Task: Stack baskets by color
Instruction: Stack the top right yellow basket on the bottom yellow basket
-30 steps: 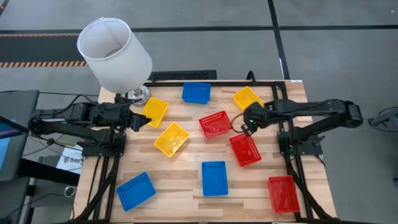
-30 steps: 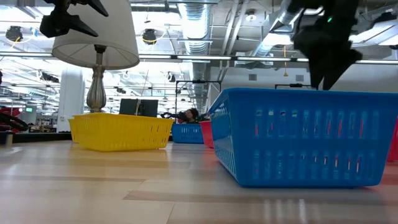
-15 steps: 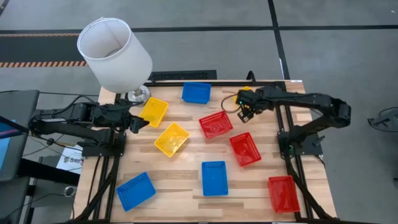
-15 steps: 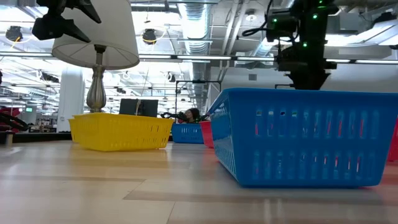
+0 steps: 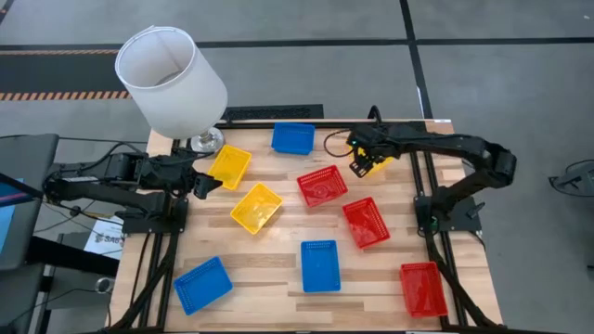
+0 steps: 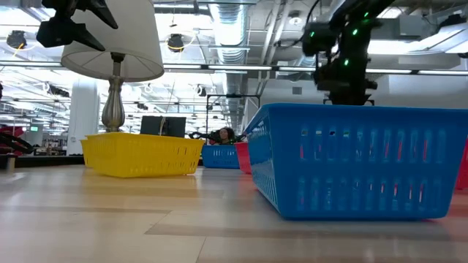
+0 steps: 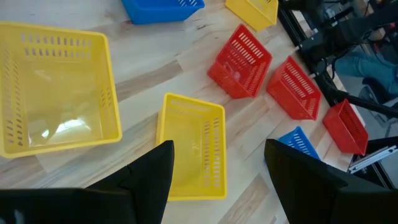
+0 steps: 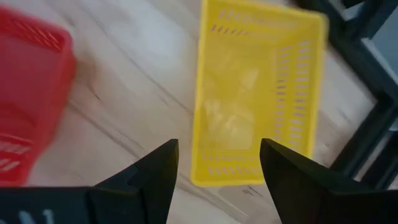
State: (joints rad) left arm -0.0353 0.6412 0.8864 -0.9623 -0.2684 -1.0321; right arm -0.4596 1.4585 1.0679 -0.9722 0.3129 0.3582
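Right tool [image 5: 358, 167] now over far yellow basket [image 8: 258, 93], fingers apart

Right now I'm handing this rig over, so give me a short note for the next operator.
Right gripper: open, empty, hovering over the yellow basket at the back right.
Left gripper: open, empty, at the left edge beside the back-left yellow basket.
Third yellow basket lies mid-table.
Blue baskets: back centre, front centre, front left.
Red baskets: centre, right of centre, front right.
Done: nothing stacked.
Left: all three colour stacks.
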